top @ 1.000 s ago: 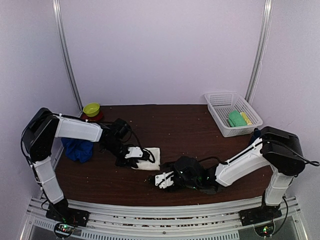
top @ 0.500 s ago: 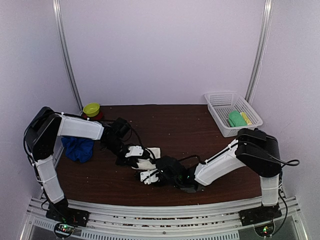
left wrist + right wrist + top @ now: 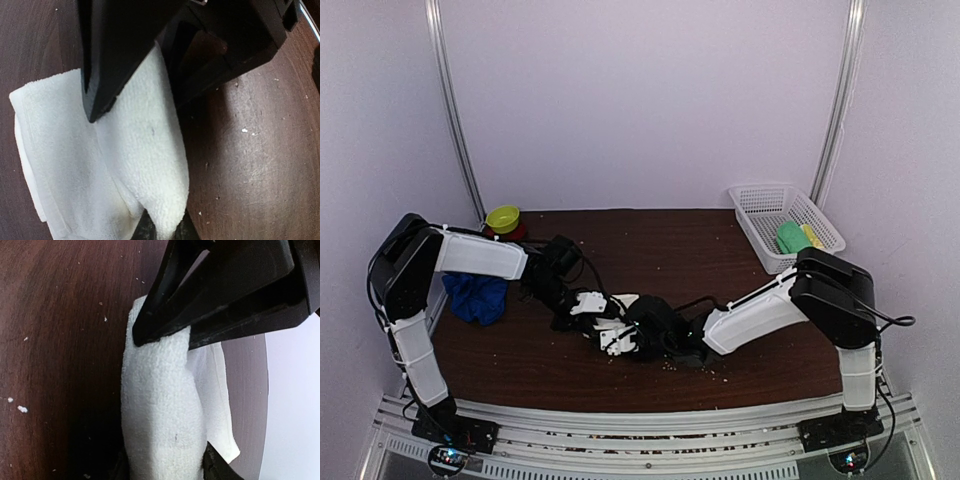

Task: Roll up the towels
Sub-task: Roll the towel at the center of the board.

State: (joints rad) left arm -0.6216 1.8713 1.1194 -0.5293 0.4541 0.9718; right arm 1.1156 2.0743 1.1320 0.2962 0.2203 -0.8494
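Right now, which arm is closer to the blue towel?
Left. The left arm's white link passes just above the blue towel in the top view; the right arm reaches in from the opposite side, its fingers at the white towel.

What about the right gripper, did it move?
Yes. The right gripper slid left, away from the basket, reaching the white towel.

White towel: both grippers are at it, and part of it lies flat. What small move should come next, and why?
Probably close the right gripper firmly on the thick fold of the white towel. That fold lies between its fingers, the left gripper holds the same towel from the other side, and a flat flap is not yet rolled.
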